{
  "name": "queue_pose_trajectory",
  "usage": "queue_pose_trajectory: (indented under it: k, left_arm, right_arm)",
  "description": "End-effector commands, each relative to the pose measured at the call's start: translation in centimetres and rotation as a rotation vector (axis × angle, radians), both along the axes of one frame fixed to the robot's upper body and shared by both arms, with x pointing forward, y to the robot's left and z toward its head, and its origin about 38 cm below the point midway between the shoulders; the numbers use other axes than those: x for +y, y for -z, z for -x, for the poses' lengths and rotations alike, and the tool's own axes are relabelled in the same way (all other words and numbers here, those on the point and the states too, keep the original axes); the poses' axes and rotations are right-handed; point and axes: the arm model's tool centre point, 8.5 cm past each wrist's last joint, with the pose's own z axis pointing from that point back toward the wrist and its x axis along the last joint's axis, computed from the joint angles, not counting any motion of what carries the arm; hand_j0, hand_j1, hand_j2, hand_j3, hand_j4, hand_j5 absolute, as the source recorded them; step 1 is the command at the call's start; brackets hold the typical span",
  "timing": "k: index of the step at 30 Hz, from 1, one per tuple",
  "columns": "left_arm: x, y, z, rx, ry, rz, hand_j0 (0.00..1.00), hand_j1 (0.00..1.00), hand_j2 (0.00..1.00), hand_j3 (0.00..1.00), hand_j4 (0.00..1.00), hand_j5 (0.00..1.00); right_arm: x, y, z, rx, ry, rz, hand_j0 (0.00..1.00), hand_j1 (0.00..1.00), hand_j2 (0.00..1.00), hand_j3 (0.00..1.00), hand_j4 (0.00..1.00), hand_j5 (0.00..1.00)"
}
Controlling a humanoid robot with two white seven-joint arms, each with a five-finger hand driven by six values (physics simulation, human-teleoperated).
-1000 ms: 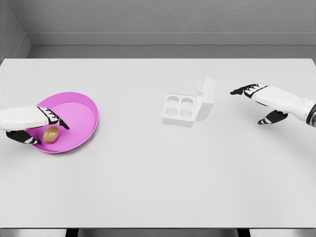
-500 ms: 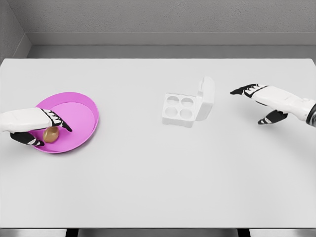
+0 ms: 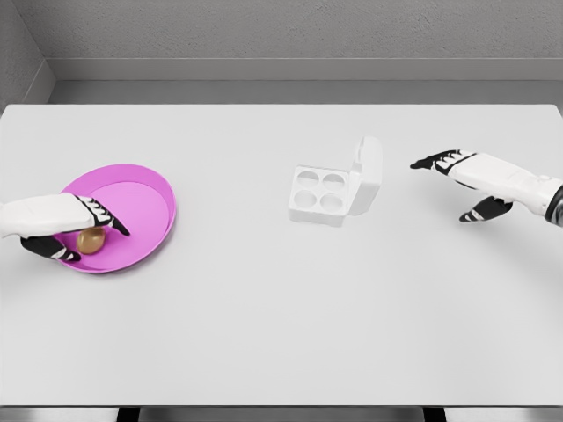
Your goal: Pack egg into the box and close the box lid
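The egg (image 3: 90, 239), lying in the pink bowl (image 3: 145, 189) well apart from the open box (image 3: 321, 195), was more closely enclosed than a second before by the left hand (image 3: 66, 226), its fingers curled around but not yet lifting it, while the right hand (image 3: 466, 180) hung spread and empty beside the box.

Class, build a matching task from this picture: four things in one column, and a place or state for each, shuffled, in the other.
Things:
1. egg
2. box
3. pink bowl
4. right hand

Places or states:
a. open beside the box, holding nothing
b. lid raised, four cups unfilled
c. on the table's left side
d. in the bowl under the left hand

Pairs: 1-d, 2-b, 3-c, 4-a
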Motion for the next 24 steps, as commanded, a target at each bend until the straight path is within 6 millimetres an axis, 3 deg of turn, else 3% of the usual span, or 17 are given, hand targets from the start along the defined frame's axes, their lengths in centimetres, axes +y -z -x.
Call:
queue_pose_trajectory:
  k: [1, 17, 20, 24]
  left_arm:
    - [0.2, -0.1, -0.2, -0.003, -0.009, 0.002, 0.82, 0.82, 0.82, 0.82, 0.82, 0.82]
    - [0.2, 0.5, -0.8, 0.000, -0.014, -0.012, 0.81, 0.81, 0.81, 0.81, 0.81, 0.81]
    - [0.3, 0.6, -1.0, 0.000, -0.019, -0.017, 0.80, 0.80, 0.80, 0.80, 0.80, 0.80]
    - [0.3, 0.8, -1.0, 0.003, -0.019, -0.017, 0.76, 0.76, 0.76, 0.76, 0.76, 0.76]
  right_arm:
    - [0.0, -0.1, 0.0, 0.000, 0.003, -0.006, 1.00, 1.00, 1.00, 1.00, 1.00, 1.00]
    - [0.0, -0.1, 0.0, 0.000, 0.003, -0.006, 1.00, 1.00, 1.00, 1.00, 1.00, 1.00]
    - [1.5, 0.9, -0.3, 0.003, -0.012, 0.006, 1.00, 1.00, 1.00, 1.00, 1.00, 1.00]
    - [1.4, 0.7, -0.3, -0.002, -0.011, 0.011, 1.00, 1.00, 1.00, 1.00, 1.00, 1.00]
